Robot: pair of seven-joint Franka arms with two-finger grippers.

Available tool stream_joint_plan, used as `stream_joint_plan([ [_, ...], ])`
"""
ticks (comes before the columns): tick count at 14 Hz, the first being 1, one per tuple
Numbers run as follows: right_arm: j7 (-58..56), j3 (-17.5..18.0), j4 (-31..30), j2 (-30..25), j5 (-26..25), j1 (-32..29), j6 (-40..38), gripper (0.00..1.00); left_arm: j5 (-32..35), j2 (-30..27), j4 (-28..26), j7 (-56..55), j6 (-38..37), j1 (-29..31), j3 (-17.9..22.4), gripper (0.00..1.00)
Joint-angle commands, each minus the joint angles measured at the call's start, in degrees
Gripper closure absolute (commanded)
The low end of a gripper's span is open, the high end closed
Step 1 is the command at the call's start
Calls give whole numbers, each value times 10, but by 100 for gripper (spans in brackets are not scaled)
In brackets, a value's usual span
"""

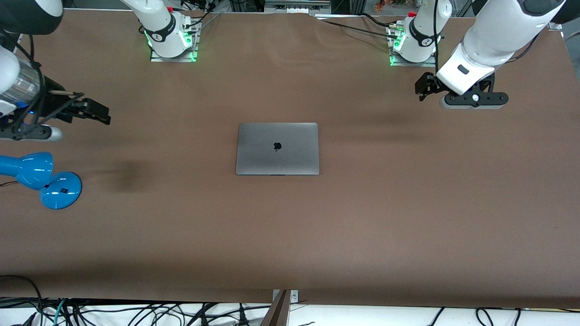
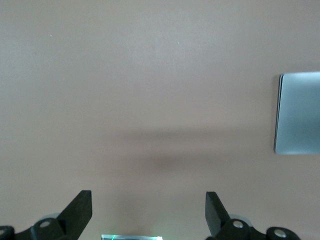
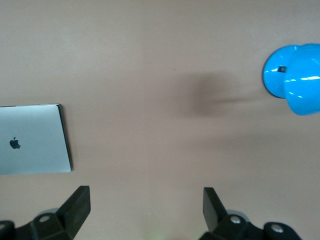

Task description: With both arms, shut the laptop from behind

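The space-grey laptop (image 1: 277, 148) lies flat on the brown table with its lid shut and the black apple logo facing up. It also shows in the left wrist view (image 2: 298, 113) and the right wrist view (image 3: 33, 139). My left gripper (image 1: 422, 88) is open and empty, up in the air over bare table near the left arm's base. My right gripper (image 1: 100, 113) is open and empty, up over bare table at the right arm's end. Both are well apart from the laptop. Each wrist view shows its own gripper, the left (image 2: 149, 200) and the right (image 3: 146, 197), spread wide over bare table.
A blue desk lamp (image 1: 41, 176) lies on the table at the right arm's end, nearer the front camera than my right gripper; it also shows in the right wrist view (image 3: 295, 75). Cables hang along the table's front edge.
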Motion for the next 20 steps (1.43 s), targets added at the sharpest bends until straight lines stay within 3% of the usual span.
stream_joint_plan([
  [1,-13,2,-29,-26,-1,-19,-2,0,-31,-38,-28,85,1,27,20,0],
  [3,-12,2,-42,-33,-4,-23,-2,0,-21,-37,-21,89,-20,-38,93,0],
  [7,-9,2,-50,-33,-5,-26,6,0,44,-13,44,82,-57,-99,122,0],
  [10,-9,3,-49,-34,-3,-25,14,0,52,18,98,84,-83,-165,196,0],
  [14,-9,3,-49,-33,-4,-26,26,0,44,27,104,89,-101,-173,226,0],
  [20,-9,4,-50,-32,-17,-25,20,0,43,27,98,89,-93,-153,218,0],
])
